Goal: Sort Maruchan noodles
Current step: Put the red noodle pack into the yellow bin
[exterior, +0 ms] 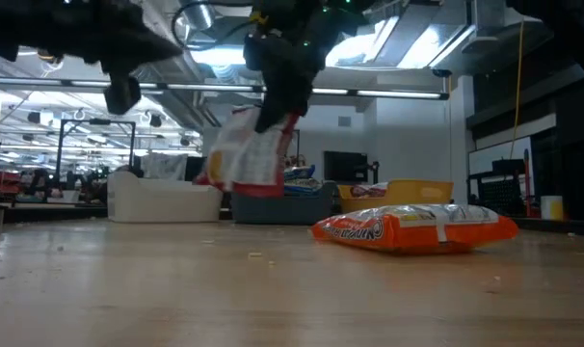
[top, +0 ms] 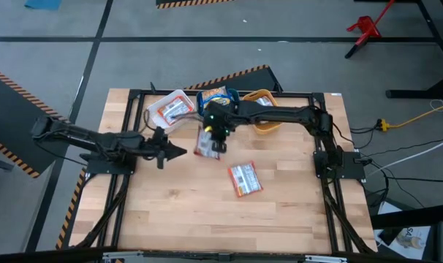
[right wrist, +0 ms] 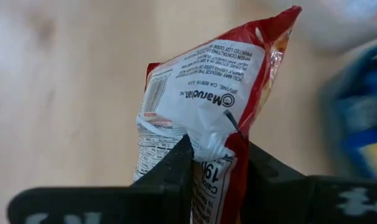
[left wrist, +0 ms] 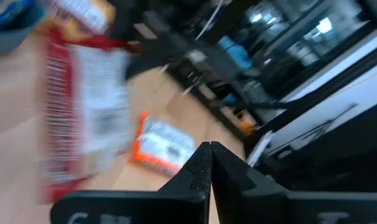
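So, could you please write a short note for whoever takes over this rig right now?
Right gripper: shut on a red noodle packet, held in the air in front of the bins.
Left gripper: shut and empty, moving at the table's left side.
Bins along the far edge: the white bin holds red packets, the blue bin holds a blue packet, and the orange bin also has something in it.
Left to do: drop the held packet, probably in the white bin, then sort the orange packet lying mid-table.

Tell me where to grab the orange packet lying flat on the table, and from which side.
Come straight down on the orange packet. It lies flat, clear of other things, so pinch a crimped end seam, thinner than the puffed middle. The left gripper is empty.
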Robot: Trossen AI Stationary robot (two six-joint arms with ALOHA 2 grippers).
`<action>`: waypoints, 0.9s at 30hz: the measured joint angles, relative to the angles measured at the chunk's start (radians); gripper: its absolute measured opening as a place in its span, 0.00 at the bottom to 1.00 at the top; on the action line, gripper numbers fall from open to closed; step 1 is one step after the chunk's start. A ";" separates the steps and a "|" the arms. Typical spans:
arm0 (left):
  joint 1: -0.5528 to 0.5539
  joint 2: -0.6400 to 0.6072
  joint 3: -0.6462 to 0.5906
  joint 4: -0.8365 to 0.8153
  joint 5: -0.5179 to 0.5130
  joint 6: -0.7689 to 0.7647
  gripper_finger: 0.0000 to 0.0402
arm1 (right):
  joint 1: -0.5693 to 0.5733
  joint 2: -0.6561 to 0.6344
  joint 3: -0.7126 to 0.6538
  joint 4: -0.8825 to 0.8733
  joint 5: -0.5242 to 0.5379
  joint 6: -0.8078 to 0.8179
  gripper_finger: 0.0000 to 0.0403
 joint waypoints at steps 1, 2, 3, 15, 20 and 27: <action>-0.003 -0.025 0.000 0.003 0.000 0.006 0.00 | -0.006 -0.001 0.003 0.027 0.029 0.004 0.18; -0.006 -0.050 0.000 0.005 -0.001 0.010 0.00 | -0.012 -0.001 0.005 0.056 0.053 0.007 0.18; -0.008 -0.072 0.000 0.004 -0.001 0.014 0.00 | -0.018 -0.001 0.005 0.088 0.069 0.009 0.18; -0.026 -0.283 0.000 0.007 -0.007 0.110 0.00 | -0.118 0.050 0.008 0.610 0.084 0.055 0.18; -0.026 -0.327 0.001 0.010 -0.016 0.143 0.00 | -0.176 0.110 0.007 0.784 0.033 0.176 0.18; -0.025 -0.345 0.001 0.012 -0.037 0.171 0.00 | -0.233 0.199 0.014 0.993 -0.040 0.332 0.18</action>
